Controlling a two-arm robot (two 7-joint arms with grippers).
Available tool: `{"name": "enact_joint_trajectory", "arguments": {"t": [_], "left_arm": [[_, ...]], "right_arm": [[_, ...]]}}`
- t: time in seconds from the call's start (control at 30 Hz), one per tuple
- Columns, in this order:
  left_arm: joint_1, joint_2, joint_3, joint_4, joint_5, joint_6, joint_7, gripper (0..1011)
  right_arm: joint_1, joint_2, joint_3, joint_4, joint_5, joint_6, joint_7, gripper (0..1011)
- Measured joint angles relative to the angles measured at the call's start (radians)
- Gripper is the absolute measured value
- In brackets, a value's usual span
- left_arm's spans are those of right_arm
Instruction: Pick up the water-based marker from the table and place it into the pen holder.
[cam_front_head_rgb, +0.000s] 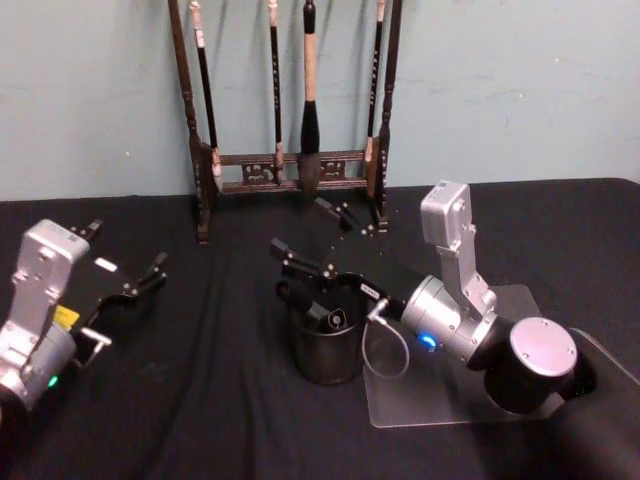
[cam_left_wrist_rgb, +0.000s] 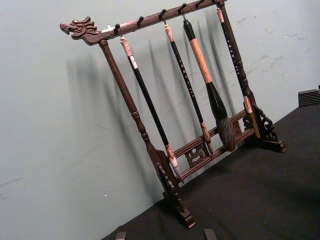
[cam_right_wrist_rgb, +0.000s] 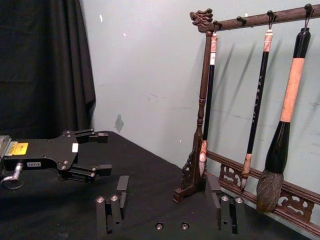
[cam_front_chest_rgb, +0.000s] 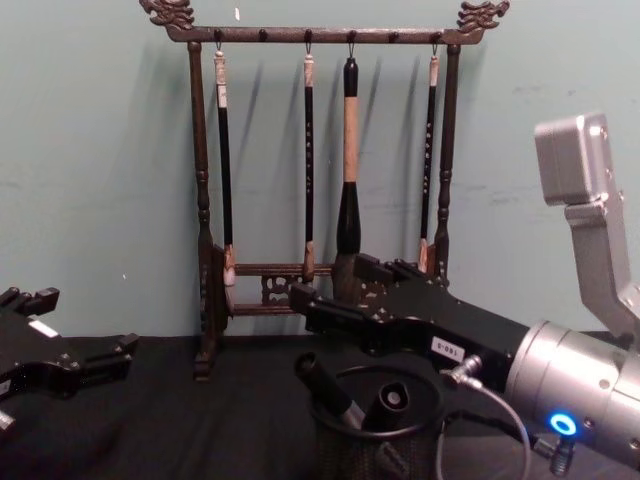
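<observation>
Pen holder base cut off

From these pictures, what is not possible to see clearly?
- Lower ends of the markers: hidden inside the pen holder, chest view.
- Pen holder base: cut by the bottom edge, chest view.
- Right gripper from the head view: fingers dark against the black cloth.
- Left gripper tips: cut by the left edge, chest view.
- Brush rack top: cut off, head view.

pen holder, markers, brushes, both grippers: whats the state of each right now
pen holder: upright on the table, two markers inside
markers: leaning in the holder, tops above the rim
right gripper: open, empty, over the holder
left gripper: open, empty, off to the left
brush rack: upright at the wall
brushes: four, hanging on the rack
</observation>
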Motion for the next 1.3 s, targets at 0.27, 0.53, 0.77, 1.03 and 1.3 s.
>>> {"name": "enact_joint_trajectory", "arguments": {"t": [0.27, 0.53, 0.77, 1.03, 1.3], "left_arm": [[0.000, 0.000, 0.000, 0.000, 0.000, 0.000, 0.000, 1009], [0.000, 0.000, 0.000, 0.000, 0.000, 0.000, 0.000, 1009], [0.000, 0.000, 0.000, 0.000, 0.000, 0.000, 0.000, 1009], [0.000, 0.000, 0.000, 0.000, 0.000, 0.000, 0.000, 1009], [0.000, 0.000, 0.000, 0.000, 0.000, 0.000, 0.000, 1009]], "right_arm": [[0.000, 0.000, 0.000, -0.001, 0.000, 0.000, 0.000, 1002], [-0.021, 0.014, 0.008, -0.041, 0.002, 0.022, -0.022, 1002], [-0.055, 0.034, 0.024, -0.099, 0.003, 0.047, -0.057, 1002], [-0.104, 0.062, 0.050, -0.181, 0.000, 0.086, -0.111, 1002], [-0.164, 0.091, 0.082, -0.256, -0.006, 0.105, -0.153, 1002]]}}
